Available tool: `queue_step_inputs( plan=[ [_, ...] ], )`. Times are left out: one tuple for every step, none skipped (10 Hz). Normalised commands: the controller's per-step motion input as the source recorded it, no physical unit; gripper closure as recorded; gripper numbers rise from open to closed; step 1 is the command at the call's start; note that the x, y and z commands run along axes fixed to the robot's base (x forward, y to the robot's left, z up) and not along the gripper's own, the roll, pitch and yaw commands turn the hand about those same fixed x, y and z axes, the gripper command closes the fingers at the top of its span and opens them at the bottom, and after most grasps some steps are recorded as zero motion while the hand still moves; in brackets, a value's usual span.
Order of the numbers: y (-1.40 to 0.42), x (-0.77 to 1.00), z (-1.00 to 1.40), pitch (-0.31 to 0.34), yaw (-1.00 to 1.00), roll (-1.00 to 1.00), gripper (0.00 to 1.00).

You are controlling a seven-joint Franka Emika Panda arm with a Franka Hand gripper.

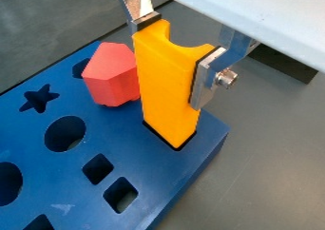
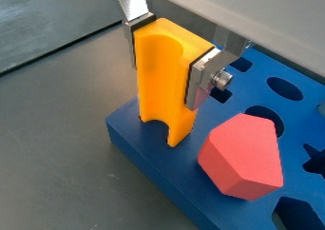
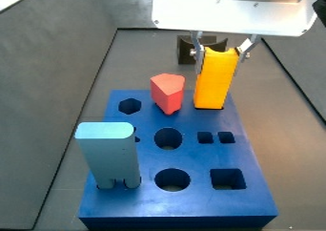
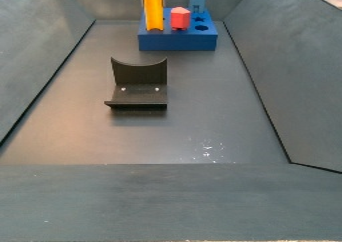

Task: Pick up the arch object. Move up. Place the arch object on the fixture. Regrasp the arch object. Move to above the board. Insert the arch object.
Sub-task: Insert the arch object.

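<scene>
The arch object (image 1: 169,82) is a yellow-orange block standing upright, its lower end at a corner hole of the blue board (image 1: 76,182). My gripper (image 1: 176,51) is shut on its upper part, silver fingers (image 1: 210,77) pressed on two opposite sides. In a wrist view the arch object (image 2: 166,77) shows its notch at the bottom, at the board (image 2: 165,162) top near the edge. Both side views show the arch object (image 3: 214,77) (image 4: 155,10) upright at one end of the board under the gripper (image 3: 219,48). The fixture (image 4: 138,84) stands bare on the floor.
A red prism peg (image 1: 112,74) (image 3: 167,92) sits in the board beside the arch object. A tall light-blue block (image 3: 107,154) stands in the board's near left corner. Several holes in the board are open. Sloped dark walls (image 4: 47,76) enclose the floor.
</scene>
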Motion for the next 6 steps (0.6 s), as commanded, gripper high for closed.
queue_step_inputs(
  plan=[
    [-0.02,-0.11,-0.26,-0.056,0.03,0.06,1.0],
    [-0.08,-0.04,-0.41,-0.109,0.01,-0.02,1.0],
    [-0.04,0.0,-0.32,-0.089,0.0,0.0,1.0],
    [0.0,0.0,-0.29,-0.031,0.04,0.02,1.0],
    [0.0,0.0,-0.39,-0.019,0.01,0.05,1.0],
    [0.0,0.03,-0.53,-0.026,0.0,0.1,1.0]
  ],
)
